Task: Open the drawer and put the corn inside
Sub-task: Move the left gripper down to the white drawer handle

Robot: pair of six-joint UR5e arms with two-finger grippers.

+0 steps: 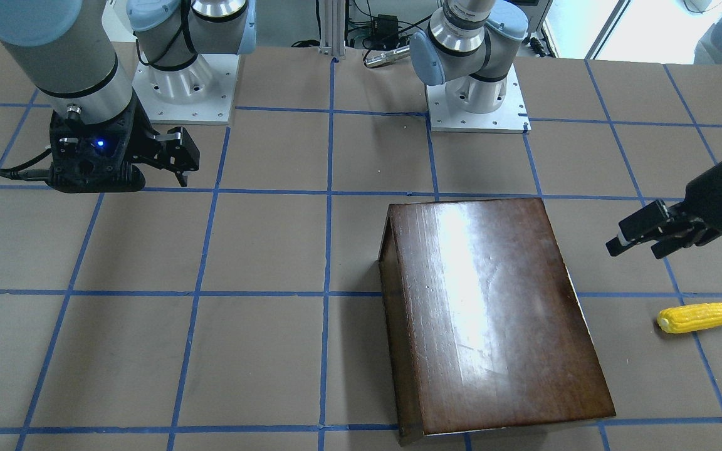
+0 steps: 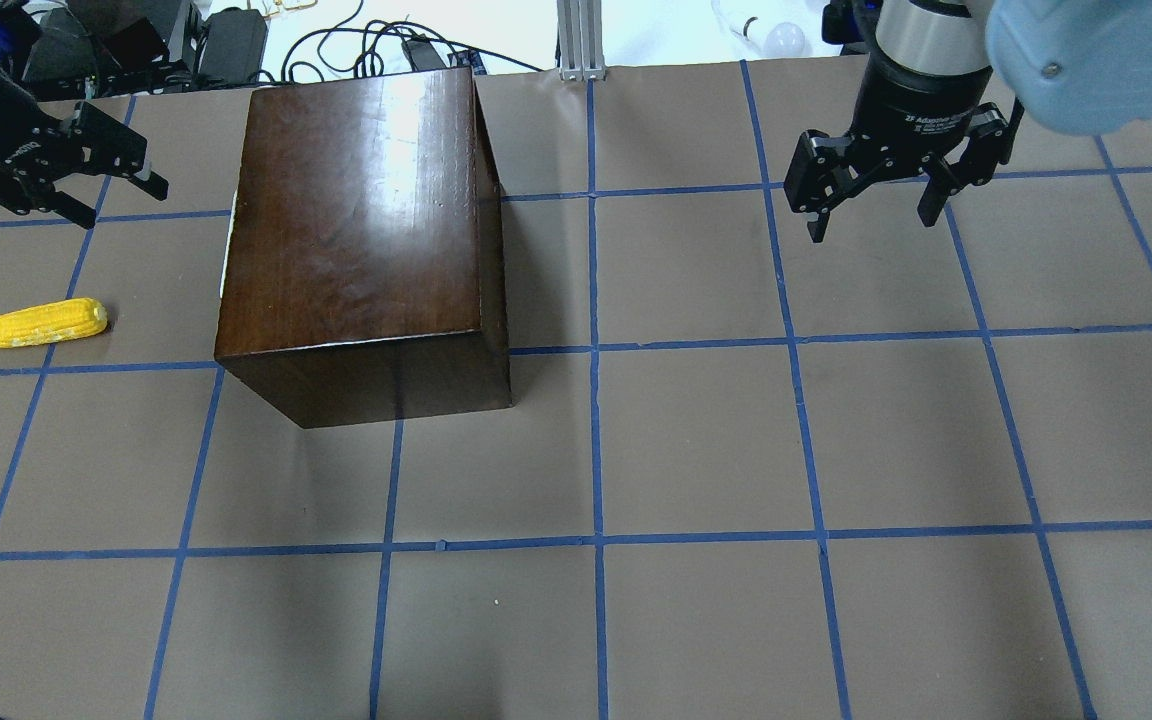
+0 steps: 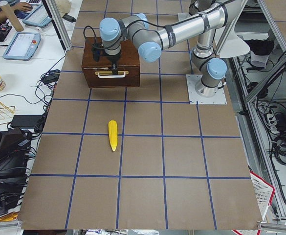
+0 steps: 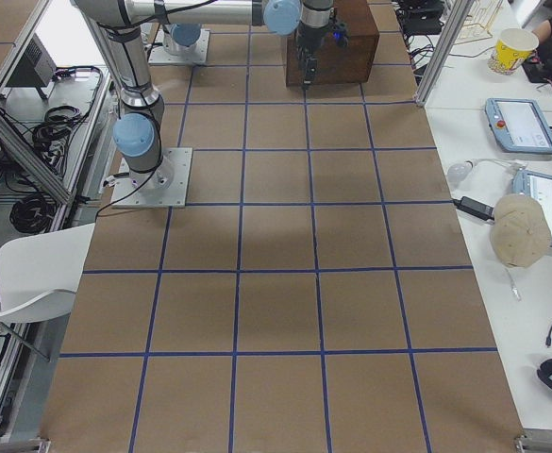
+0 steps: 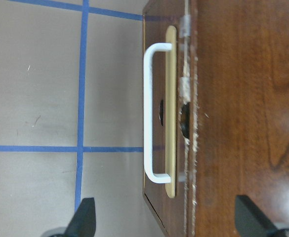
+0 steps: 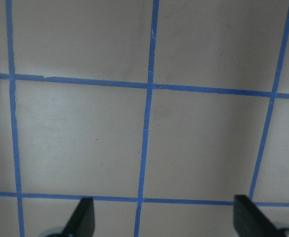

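Observation:
The dark-brown cabinet (image 2: 366,230) stands on the table, also in the front view (image 1: 492,313). Its drawer is shut. The drawer front (image 3: 111,79) bears a white handle (image 5: 146,113). The yellow corn (image 2: 36,323) lies on the table in front of the drawer side, also in the front view (image 1: 699,317). My left gripper (image 2: 126,203) is open and empty, hovering off the drawer front, apart from it. In its wrist view (image 5: 166,219) the handle sits between the fingertips. My right gripper (image 2: 871,228) is open and empty, far from the cabinet.
The brown table is marked by a blue tape grid (image 2: 596,350). The arm bases (image 1: 477,106) stand at the robot's edge. Cables and gear (image 2: 186,40) lie beyond the table's far edge.

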